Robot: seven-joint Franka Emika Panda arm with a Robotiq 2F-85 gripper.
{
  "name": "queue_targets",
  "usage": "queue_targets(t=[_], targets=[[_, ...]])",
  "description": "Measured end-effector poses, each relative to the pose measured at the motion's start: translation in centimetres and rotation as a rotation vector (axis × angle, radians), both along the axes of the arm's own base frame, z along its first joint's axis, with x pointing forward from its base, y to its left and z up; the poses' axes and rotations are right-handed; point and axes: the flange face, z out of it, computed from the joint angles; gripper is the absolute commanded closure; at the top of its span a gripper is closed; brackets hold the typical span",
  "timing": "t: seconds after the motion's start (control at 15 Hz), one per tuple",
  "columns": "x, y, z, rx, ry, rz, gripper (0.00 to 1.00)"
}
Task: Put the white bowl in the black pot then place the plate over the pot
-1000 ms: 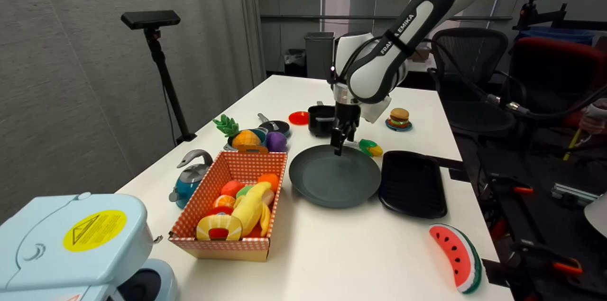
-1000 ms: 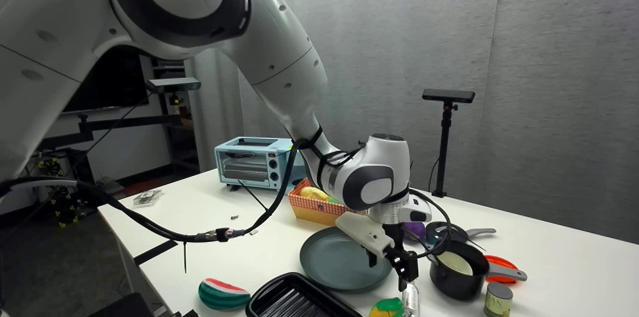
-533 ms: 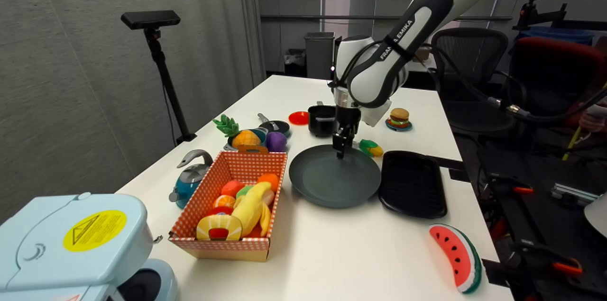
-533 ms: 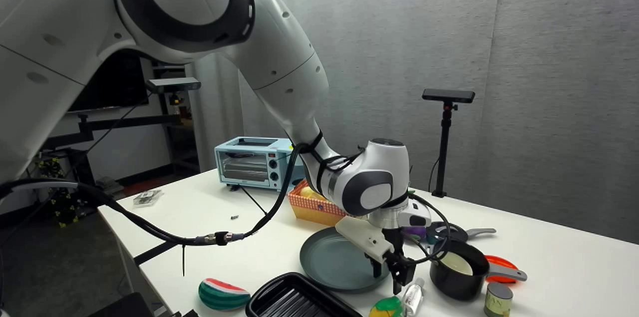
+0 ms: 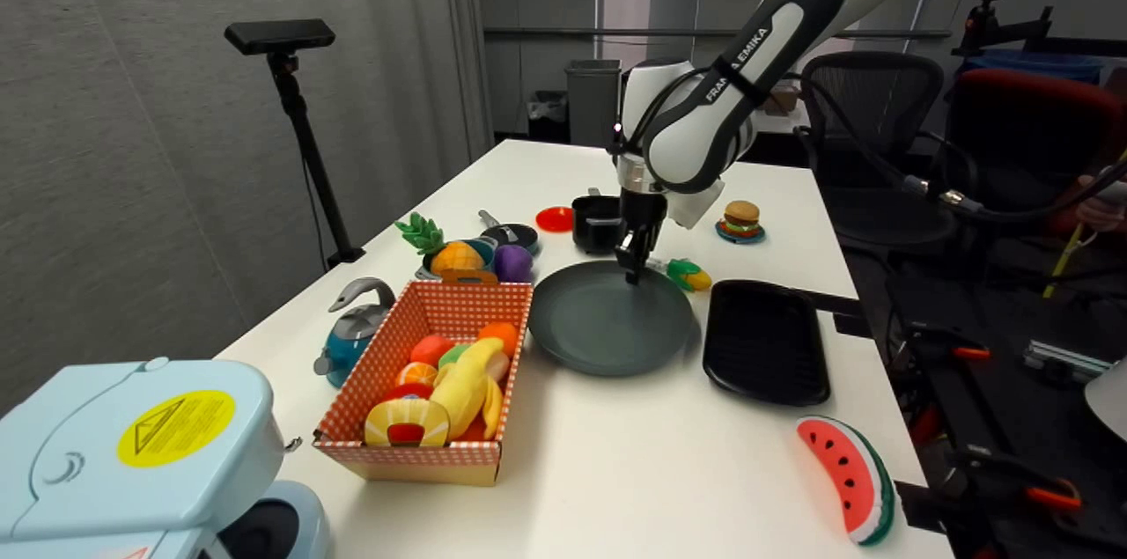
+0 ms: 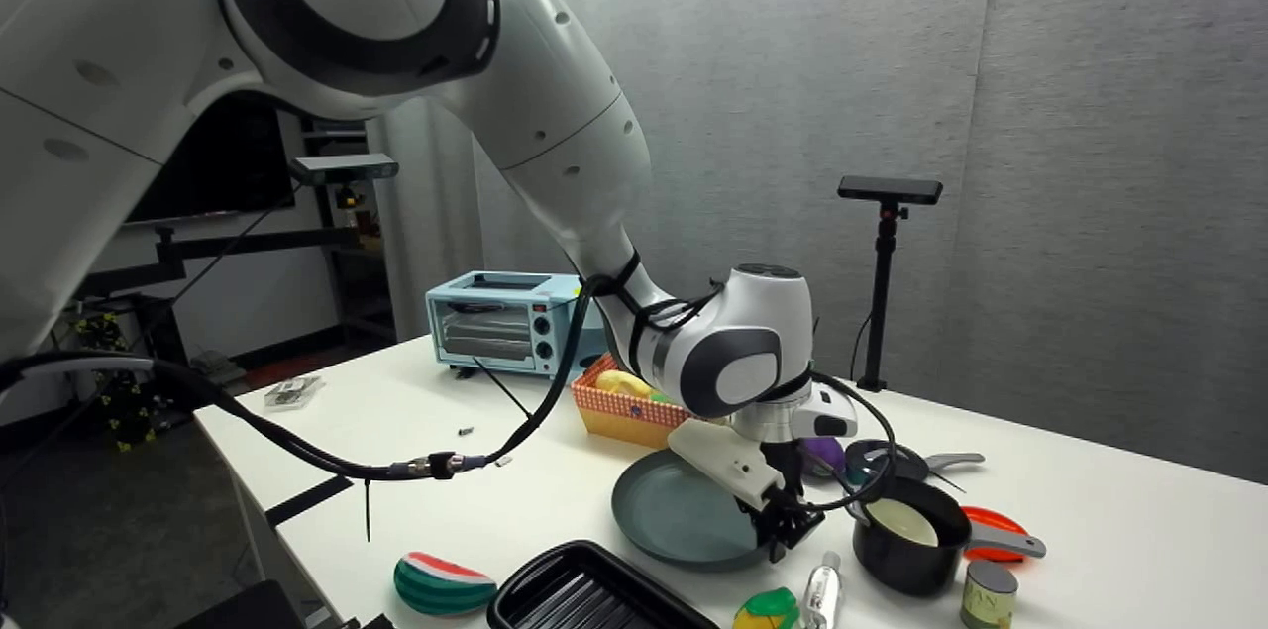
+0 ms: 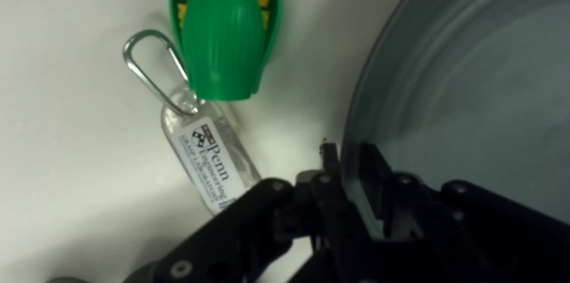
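One gripper [image 7: 350, 158], jaws pinched together on the rim of one plate [image 7: 490, 96]. One white bowl [image 6: 902, 521] sits inside one black pot [image 6: 903, 562]; one can [image 6: 989, 595] stands near it.

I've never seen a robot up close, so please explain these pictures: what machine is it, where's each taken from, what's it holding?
It's a jointed white robot arm ending in a black two-fingered gripper. The wide pictures are taken from two places outside the robot; the close-up, from its wrist. On the white table are a squat round black pot with a shallow cream-white bowl inside, a black squarish tray and a red-checked box of toy fruit. The gripper is pinching the rim of a large round dark grey-green plate.
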Motion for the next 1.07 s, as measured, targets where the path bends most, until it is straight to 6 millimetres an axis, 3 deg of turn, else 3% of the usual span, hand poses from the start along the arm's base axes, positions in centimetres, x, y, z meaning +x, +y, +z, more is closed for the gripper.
queue_targets(t=[1.07], targets=[[1.5, -0.9, 6.9, -0.017, -0.109, -0.009, 0.98]])
